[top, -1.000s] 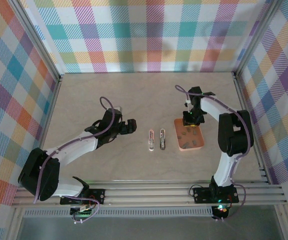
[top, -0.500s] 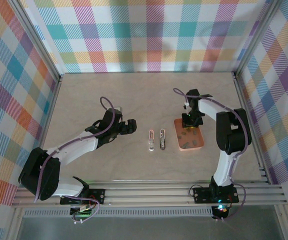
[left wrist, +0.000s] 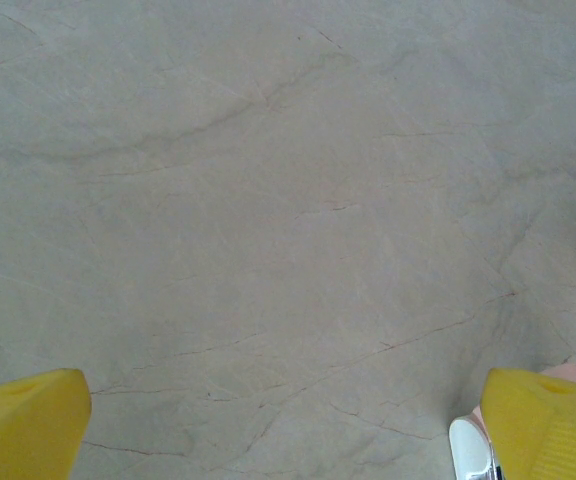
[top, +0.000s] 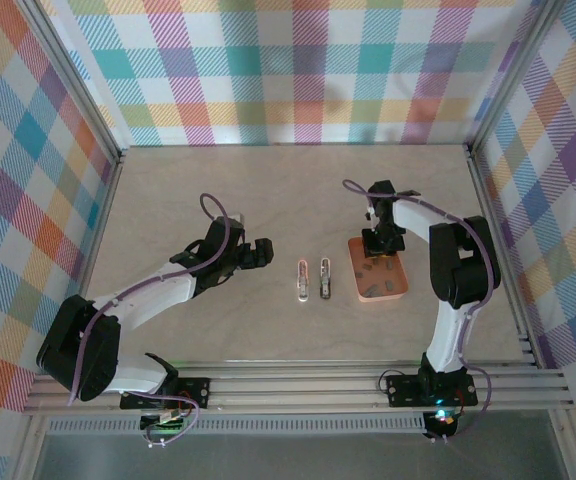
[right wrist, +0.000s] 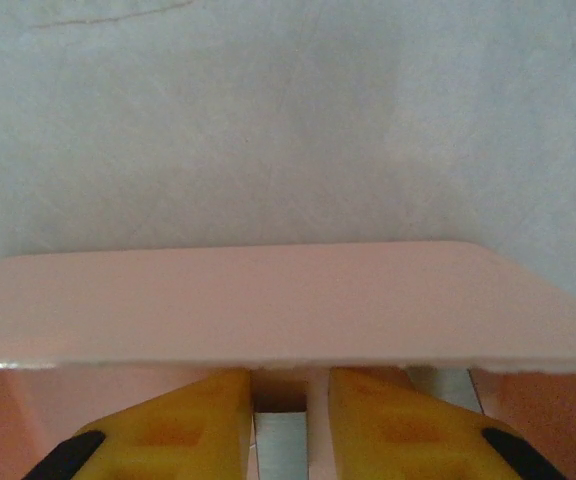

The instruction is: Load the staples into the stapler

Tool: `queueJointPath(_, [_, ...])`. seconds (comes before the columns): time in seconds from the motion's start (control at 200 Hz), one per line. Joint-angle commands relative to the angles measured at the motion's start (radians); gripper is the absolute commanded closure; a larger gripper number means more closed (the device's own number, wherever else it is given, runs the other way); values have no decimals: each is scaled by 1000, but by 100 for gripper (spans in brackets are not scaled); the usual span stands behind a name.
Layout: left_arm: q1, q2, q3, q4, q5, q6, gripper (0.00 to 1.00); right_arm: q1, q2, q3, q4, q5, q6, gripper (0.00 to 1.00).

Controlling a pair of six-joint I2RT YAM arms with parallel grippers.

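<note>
The pink stapler, pale inside, lies flat at mid-table; its whitish end shows by my left gripper's right finger. My left gripper hovers left of it, open wide with bare table between the fingers. Several grey staples lie in the salmon tray. My right gripper is down in the tray's far end. Its yellow jaws stand narrowly apart around one staple strip, which touches the left finger and leaves a thin gap on the right. The tray's far wall rises just ahead.
A small grey oblong piece lies beside the stapler, between it and the tray. Another staple strip lies right of my right finger. Metal rails and plaid walls bound the table.
The right arm's elbow and upper link have swung slightly left while its gripper stayed at the tray's far end. The left arm has not moved.
</note>
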Motion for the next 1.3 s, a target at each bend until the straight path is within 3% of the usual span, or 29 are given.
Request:
queueJointPath(0.0, [7, -27, 9, -12, -16, -4, 0, 18, 40, -11, -9, 6, 24, 76])
queueJointPath(0.295, [7, -49, -19, -1, -14, -11, 0, 27, 16, -52, 53, -20, 83, 83])
queueJointPath(0.605, [6, -53, -7, 16, -13, 18, 0, 33, -149, -145, 168, -4, 160, 83])
queueJointPath(1.0, [6, -7, 86, 42, 52, 211, 0, 67, -337, -285, 363, 12, 229, 82])
queueJointPath(1.295, [6, -69, -53, 176, 47, 149, 0, 153, -518, -437, 446, 90, 267, 82])
